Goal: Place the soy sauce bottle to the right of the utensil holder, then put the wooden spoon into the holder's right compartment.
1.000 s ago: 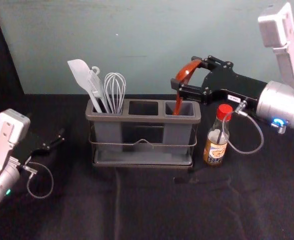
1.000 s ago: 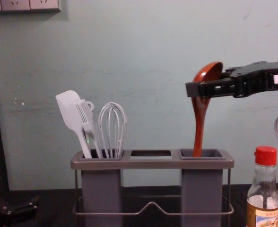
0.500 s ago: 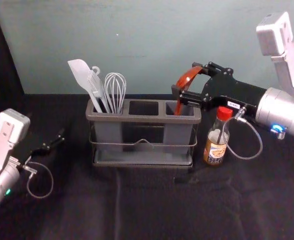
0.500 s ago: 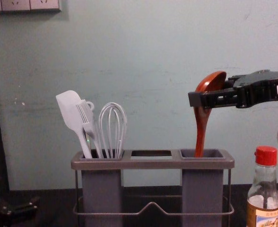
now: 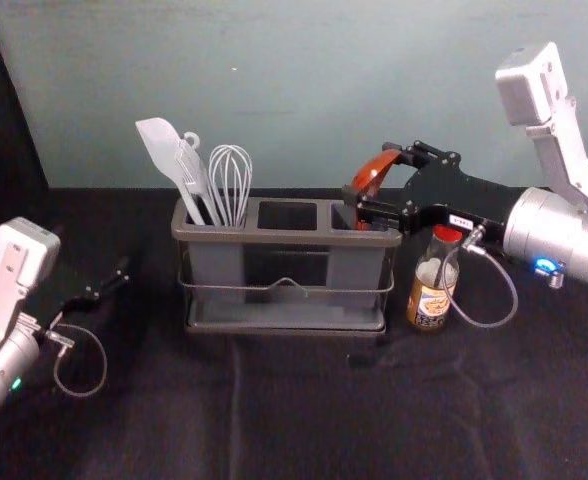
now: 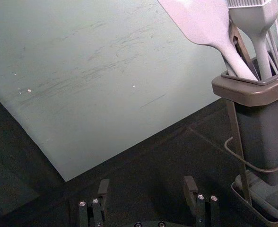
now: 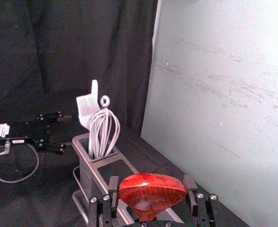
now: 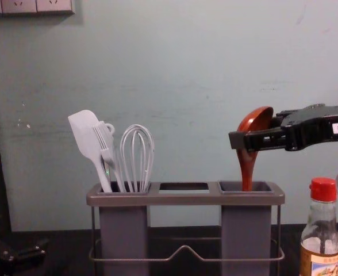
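Grey walls and a slim wire rail form the boxy utensil holder (image 8: 186, 199). The right gripper (image 8: 255, 130), above its right compartment (image 8: 245, 236), is closed around the wooden spoon (image 8: 247, 169) near the bowl, leaving the handle pointing down inside, presumably for lowering. To the holder's left, the idle left gripper (image 6: 146, 186) has its fingers spread. Smooth glass, the red-capped soy sauce bottle (image 8: 321, 233) stands upright just right of the holder, as asked. The spoon's rounded bowl is glossy, reddish.
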`<state>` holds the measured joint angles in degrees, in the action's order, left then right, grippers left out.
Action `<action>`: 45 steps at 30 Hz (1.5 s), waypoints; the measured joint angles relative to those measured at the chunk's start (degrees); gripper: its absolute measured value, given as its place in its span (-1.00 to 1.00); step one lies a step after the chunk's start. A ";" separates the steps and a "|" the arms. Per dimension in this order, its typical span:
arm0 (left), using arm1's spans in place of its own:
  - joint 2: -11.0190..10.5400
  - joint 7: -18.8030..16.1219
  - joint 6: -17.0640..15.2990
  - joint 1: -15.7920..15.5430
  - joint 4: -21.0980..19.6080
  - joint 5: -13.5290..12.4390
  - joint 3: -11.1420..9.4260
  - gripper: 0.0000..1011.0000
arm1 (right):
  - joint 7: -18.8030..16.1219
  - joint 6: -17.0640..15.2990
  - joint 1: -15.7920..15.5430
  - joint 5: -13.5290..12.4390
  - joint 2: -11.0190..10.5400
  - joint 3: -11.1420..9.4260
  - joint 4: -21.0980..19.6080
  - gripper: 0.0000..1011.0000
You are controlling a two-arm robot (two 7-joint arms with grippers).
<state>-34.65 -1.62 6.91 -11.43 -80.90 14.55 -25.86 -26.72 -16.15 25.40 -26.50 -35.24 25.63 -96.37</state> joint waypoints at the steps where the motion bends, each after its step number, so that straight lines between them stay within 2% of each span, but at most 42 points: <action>1: 0.00 0.00 0.00 0.00 0.00 0.00 0.00 1.00 | -0.01 -0.04 0.00 0.05 0.06 0.03 0.07 0.66; 7: 0.00 0.00 0.00 0.00 0.00 0.00 0.00 1.00 | -0.05 -1.27 0.35 0.66 0.51 0.61 0.70 0.66; 19: 0.00 0.00 0.00 0.00 0.00 0.00 0.00 1.00 | -0.12 -1.07 0.31 0.59 0.45 0.50 0.64 0.66; 27: 0.00 0.00 0.00 0.00 0.00 0.00 0.00 1.00 | -0.19 -0.94 0.27 0.53 0.42 0.46 0.60 0.98; 38: 0.00 0.00 0.00 0.00 0.00 0.00 0.00 1.00 | -0.16 -0.89 0.23 0.49 0.37 0.40 0.54 0.98; 45: 0.00 0.00 0.00 0.00 0.00 0.00 0.00 1.00 | 6.24 -3.97 -2.84 3.91 -0.29 -1.23 -6.24 0.98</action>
<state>-34.65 -1.62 6.91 -11.43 -80.90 14.55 -25.86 -20.48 -20.12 22.56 -22.59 -35.54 24.40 -102.61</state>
